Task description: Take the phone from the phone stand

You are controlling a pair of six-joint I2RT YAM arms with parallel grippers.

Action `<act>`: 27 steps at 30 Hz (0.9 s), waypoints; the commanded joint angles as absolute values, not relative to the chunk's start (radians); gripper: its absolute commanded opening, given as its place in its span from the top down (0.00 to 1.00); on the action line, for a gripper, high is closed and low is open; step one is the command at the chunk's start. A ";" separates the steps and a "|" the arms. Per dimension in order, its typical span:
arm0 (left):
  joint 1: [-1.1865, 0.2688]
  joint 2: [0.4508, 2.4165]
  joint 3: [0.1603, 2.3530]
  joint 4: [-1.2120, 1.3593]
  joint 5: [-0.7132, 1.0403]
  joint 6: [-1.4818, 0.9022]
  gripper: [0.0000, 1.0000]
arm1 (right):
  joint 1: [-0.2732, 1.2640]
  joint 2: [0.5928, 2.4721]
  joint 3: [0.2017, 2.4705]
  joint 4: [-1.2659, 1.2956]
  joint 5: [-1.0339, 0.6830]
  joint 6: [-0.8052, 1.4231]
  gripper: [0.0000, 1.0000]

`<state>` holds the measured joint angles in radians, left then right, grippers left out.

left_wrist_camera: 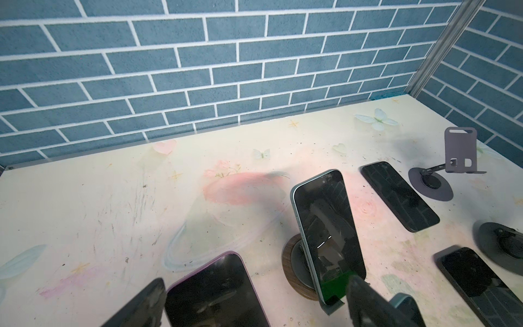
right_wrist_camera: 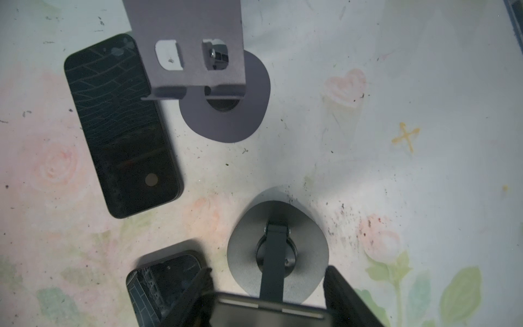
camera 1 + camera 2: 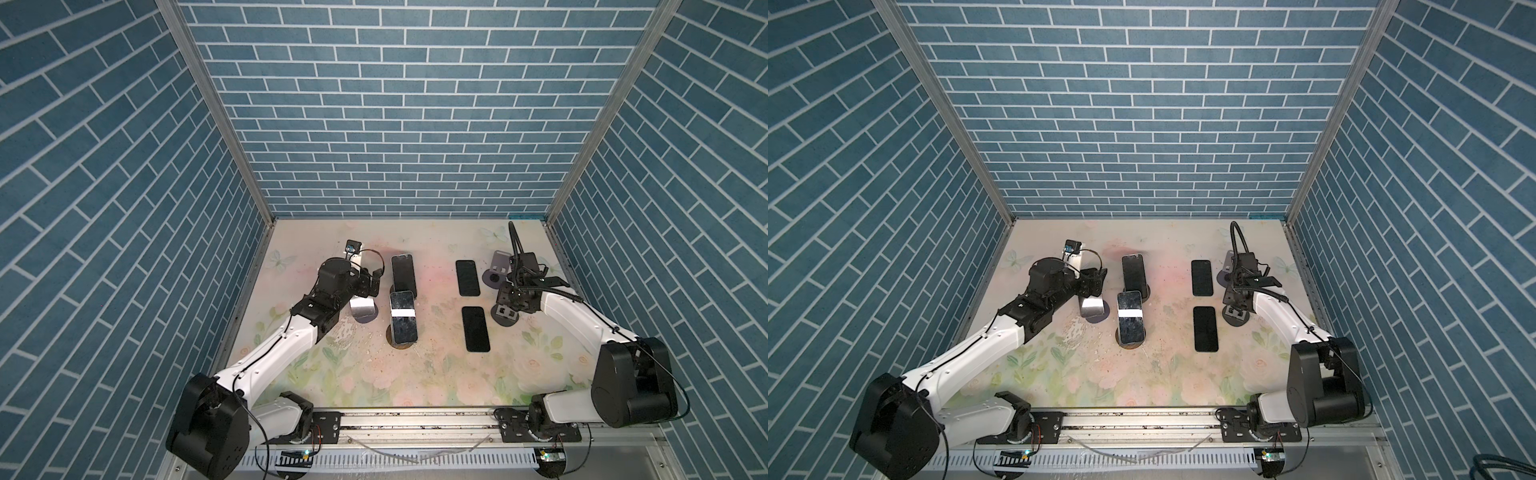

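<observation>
The walls (image 3: 395, 104) are blue brick with white mortar lines. The tabletop (image 3: 374, 374) is pale cream, printed with pink roses, green leaves, white butterflies and a pink heart, and speckled with dark marks. The far flat phone (image 3: 467, 277) and near flat phone (image 3: 476, 329) are black. The teal-edged phone (image 1: 328, 226) has a black screen; its wood-rimmed stand (image 1: 287, 254) is brown around dark grey. The purple-edged phone (image 1: 215, 291) is black-faced too. The purplish-grey stand (image 1: 460, 150) is matt; the grey stand (image 2: 305, 240) is paler. The robot arms (image 3: 274, 349) are white with black joints.
</observation>
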<state>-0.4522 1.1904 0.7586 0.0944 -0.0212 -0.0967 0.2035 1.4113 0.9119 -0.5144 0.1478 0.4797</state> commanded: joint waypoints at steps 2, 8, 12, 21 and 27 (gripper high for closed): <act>-0.457 1.172 0.765 0.095 -0.026 -0.108 0.00 | 0.193 1.441 0.911 -0.478 0.130 0.438 0.44; -0.457 1.178 0.775 0.088 -0.028 -0.126 0.00 | 0.192 1.461 0.909 -0.482 0.133 0.445 0.41; -0.457 1.184 0.791 0.064 -0.044 -0.141 0.00 | 0.192 1.446 0.914 -0.494 0.127 0.445 0.33; -0.455 1.172 0.809 0.020 -0.148 -0.186 0.00 | 0.192 1.327 0.940 -0.513 0.157 0.454 0.13; -0.457 1.191 0.844 -0.051 -0.176 -0.182 0.00 | 0.195 1.242 0.963 -0.477 0.030 0.430 0.12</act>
<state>-0.4522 1.1893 0.8120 -0.0017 -0.1375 -0.1711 0.1951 1.2663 0.9184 -0.4915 0.0978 0.4545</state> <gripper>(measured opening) 0.995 0.876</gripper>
